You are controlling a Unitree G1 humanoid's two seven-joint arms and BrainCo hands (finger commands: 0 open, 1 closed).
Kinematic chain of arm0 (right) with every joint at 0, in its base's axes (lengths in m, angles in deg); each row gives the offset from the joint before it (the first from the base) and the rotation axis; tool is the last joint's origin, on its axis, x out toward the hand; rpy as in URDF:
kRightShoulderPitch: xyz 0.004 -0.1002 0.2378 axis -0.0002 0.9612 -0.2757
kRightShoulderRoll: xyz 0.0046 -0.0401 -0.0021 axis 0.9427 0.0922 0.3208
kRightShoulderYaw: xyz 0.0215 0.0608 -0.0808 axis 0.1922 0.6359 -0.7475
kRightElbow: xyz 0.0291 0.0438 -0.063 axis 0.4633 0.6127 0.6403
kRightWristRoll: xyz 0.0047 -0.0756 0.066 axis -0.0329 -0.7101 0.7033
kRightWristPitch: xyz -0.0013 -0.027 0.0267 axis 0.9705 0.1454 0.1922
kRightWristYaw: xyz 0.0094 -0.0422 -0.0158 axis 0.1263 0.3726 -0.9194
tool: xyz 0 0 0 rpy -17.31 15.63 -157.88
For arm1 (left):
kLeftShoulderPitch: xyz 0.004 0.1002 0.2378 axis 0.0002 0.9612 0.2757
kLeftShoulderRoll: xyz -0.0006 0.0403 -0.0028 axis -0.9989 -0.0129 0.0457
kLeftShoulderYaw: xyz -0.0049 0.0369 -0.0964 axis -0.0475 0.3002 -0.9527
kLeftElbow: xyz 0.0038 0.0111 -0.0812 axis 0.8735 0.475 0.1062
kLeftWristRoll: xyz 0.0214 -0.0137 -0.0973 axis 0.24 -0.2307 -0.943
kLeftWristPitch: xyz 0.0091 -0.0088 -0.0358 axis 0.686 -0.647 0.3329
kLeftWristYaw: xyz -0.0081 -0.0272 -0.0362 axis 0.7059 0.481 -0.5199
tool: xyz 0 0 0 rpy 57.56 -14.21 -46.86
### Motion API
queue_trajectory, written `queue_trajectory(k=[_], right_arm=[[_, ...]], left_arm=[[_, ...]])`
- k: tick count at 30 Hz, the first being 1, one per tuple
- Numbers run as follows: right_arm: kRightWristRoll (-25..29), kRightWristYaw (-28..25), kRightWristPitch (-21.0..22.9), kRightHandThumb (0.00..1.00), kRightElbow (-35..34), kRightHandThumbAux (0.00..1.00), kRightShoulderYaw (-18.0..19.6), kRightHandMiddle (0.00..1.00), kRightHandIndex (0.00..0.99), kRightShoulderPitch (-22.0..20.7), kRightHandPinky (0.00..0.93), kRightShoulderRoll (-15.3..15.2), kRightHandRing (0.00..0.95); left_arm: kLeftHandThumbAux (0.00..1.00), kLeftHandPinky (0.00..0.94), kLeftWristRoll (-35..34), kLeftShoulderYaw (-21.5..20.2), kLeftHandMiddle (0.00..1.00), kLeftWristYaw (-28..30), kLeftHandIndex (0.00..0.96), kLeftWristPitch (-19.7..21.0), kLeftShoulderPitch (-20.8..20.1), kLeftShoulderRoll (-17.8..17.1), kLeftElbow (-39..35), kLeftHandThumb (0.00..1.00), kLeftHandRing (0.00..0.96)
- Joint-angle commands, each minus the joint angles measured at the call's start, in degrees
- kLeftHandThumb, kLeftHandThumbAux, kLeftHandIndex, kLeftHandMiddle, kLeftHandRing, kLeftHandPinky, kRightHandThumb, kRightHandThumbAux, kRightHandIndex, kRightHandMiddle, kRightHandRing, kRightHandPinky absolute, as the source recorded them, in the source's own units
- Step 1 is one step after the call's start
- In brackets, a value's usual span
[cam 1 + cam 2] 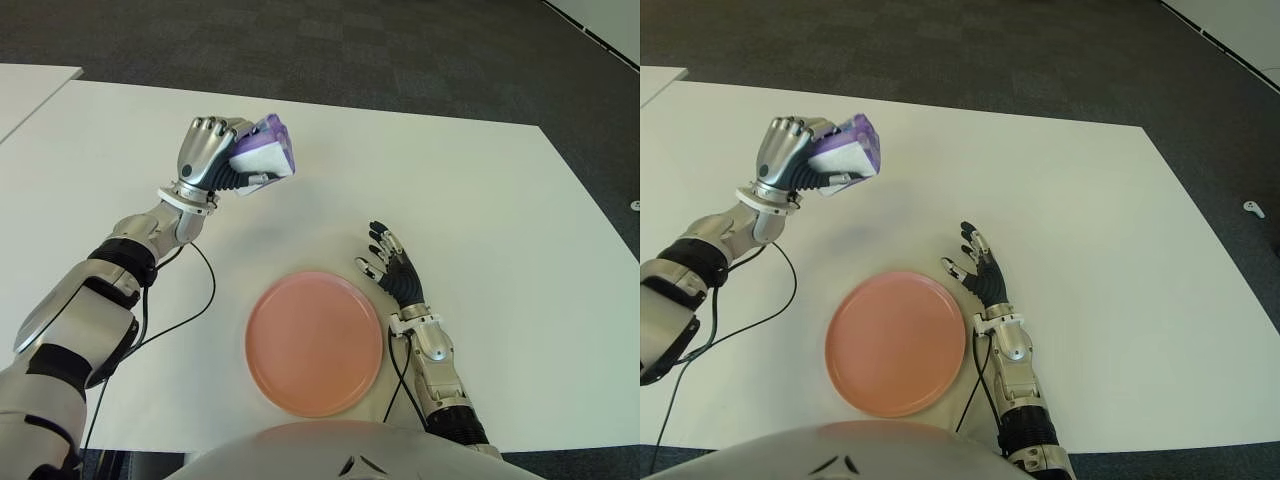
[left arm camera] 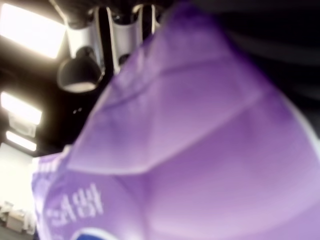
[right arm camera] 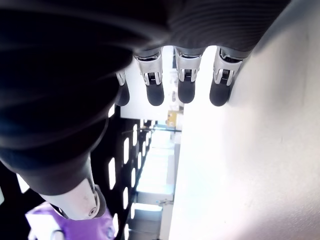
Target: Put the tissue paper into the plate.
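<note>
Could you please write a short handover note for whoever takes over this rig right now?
Left hand: shut on the tissue pack, a purple and white packet, held up above the table, beyond the plate and to its left.
Right hand: open, fingers extended, holding nothing, just right of the plate.
Plate: pink, nothing on it, on the table in front of the robot.
Done: the pack is grasped and lifted.
Left: carry it over the plate, lower it and release it there.
</note>
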Motion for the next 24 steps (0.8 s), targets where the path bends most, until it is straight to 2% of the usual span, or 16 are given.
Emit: queue_trajectory(k=[1,4,9,15,17,20,24], right_arm=[[-0.20,0.21,4.07,0.000,4.31,0.759,-0.39,0.035,0.031,3.81,0.076,0.82,0.027],[-0.32,0.02,3.25,0.000,5.11,0.761,-0.45,0.037,0.035,3.49,0.074,0.81,0.028],[-0.84,0.38,3.33,0.000,5.27,0.752,-0.56,0.033,0.036,3.43,0.045,0.77,0.022],[-0.84,0.24,2.77,0.000,5.64,0.738,-0.64,0.023,0.031,3.39,0.035,0.72,0.011],[-0.66,0.00,2.52,0.000,6.04,0.737,-0.65,0.020,0.030,3.27,0.036,0.77,0.008],[-0.51,-0.04,2.65,0.000,6.83,0.731,-0.61,0.018,0.029,2.83,0.038,0.94,0.006],[-0.78,0.54,3.23,0.000,6.72,0.719,-0.53,0.022,0.030,2.69,0.033,1.09,0.008]], left_arm=[[0.698,0.844,-3.09,-4.95,0.856,5.68,0.443,0.58,7.92,-2.29,-14.54,0.742,0.852],[0.698,0.849,-4.08,-7.64,0.856,8.30,0.443,1.05,11.61,-2.37,-23.45,0.743,0.853],[0.697,0.855,-4.44,-10.37,0.859,11.71,0.443,1.56,14.94,-1.56,-31.42,0.745,0.856],[0.696,0.858,-8.37,-13.56,0.860,20.75,0.444,1.38,23.77,-0.76,-49.03,0.748,0.860],[0.696,0.860,-10.51,-13.62,0.860,23.92,0.444,0.94,26.32,-0.36,-53.39,0.749,0.860],[0.696,0.861,-15.21,-12.23,0.860,30.24,0.444,-0.27,29.09,-1.15,-56.07,0.750,0.861],[0.696,0.853,-16.09,-10.51,0.859,36.41,0.444,-1.84,34.35,-0.68,-59.77,0.751,0.859]])
